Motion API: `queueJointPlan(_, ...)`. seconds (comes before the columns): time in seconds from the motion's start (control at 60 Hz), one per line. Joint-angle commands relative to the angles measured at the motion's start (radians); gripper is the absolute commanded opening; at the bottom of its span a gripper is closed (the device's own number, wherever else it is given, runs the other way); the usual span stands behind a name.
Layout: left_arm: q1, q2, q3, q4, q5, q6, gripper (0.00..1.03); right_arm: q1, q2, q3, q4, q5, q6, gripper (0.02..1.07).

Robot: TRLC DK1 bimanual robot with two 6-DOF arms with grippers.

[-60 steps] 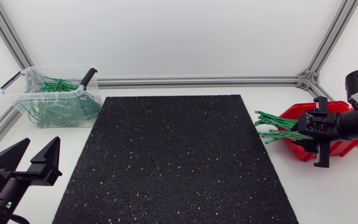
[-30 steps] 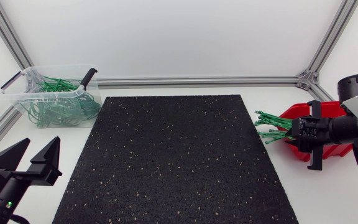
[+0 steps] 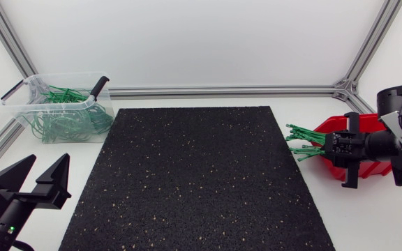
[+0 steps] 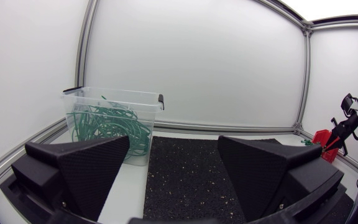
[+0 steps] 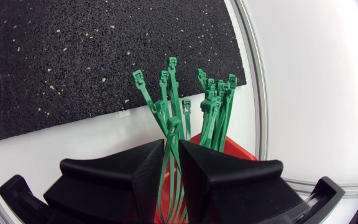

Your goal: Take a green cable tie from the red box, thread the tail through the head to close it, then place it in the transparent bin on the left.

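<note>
My right gripper (image 3: 350,149) sits low over the red box (image 3: 381,167) at the right end of the table, wrist turned so the fingers point toward the black mat (image 3: 201,181). It is there to pick stock: the green cable ties (image 3: 304,143) lie in a loose bundle with their heads fanned out past the box's near edge, over bare table just short of the mat. From the right wrist camera the two wedge fingers are drawn in to a narrow slot with green straps running up through it and touching both inner faces, so I take it as clamped on them. I cannot tell whether that is a single tie or several. Several looks more likely, which would be a nuisance for threading.

My left gripper (image 3: 39,176) waits at the near left corner, fingers spread wide and holding nothing, probably kept ready to take the tail once a tie comes to the mat. Beyond it stands the transparent bin (image 3: 51,78) on the left, already holding a tangle of closed loops (image 3: 68,120). The tie in hand is not threaded yet.
</note>
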Motion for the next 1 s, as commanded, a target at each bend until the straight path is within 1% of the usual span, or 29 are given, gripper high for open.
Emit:
queueJointPlan(0.0, -0.007, -0.007, -0.041, -0.018, 0.001, -0.017, 0.99, -0.014, 0.011, -0.021, 0.013, 0.006, 0.002, 0.17)
queueJointPlan(0.067, -0.011, -0.007, -0.041, -0.018, 0.001, -0.017, 0.99, -0.018, 0.003, -0.023, 0.013, 0.008, -0.001, 0.13)
queueJointPlan(0.1, -0.014, -0.007, -0.041, -0.018, 0.001, -0.017, 0.99, -0.021, -0.001, -0.021, 0.013, 0.006, -0.002, 0.08)
queueJointPlan(0.25, -0.027, -0.007, -0.041, -0.017, 0.001, -0.018, 0.99, -0.024, -0.032, -0.018, -0.003, 0.014, -0.002, 0.08)
queueJointPlan(0.417, -0.034, -0.009, -0.041, -0.014, 0.001, -0.017, 0.99, -0.023, -0.079, 0.045, -0.115, 0.008, 0.039, 0.08)
queueJointPlan(0.5, -0.034, -0.009, -0.041, -0.012, 0.001, -0.017, 0.99, -0.020, -0.096, 0.107, -0.207, -0.009, 0.076, 0.08)
queueJointPlan(0.533, -0.036, -0.010, -0.041, -0.012, 0.001, -0.017, 0.99, -0.020, -0.115, 0.161, -0.280, -0.041, 0.105, 0.08)
queueJointPlan(0.633, -0.037, -0.010, -0.041, -0.012, 0.001, -0.017, 0.99, -0.020, -0.133, 0.255, -0.408, -0.093, 0.162, 0.08)
queueJointPlan(0.75, -0.037, -0.012, -0.043, -0.007, 0.001, -0.015, 0.99, -0.026, -0.145, 0.370, -0.570, -0.207, 0.194, 0.08)
queueJointPlan(0.85, -0.037, -0.012, -0.041, -0.004, 0.007, -0.015, 0.99, -0.027, -0.128, 0.465, -0.693, -0.293, 0.237, 0.08)
queueJointPlan(0.983, -0.045, -0.012, -0.024, -0.007, 0.013, -0.017, 0.99, -0.018, -0.122, 0.558, -0.819, -0.411, 0.294, 0.09)
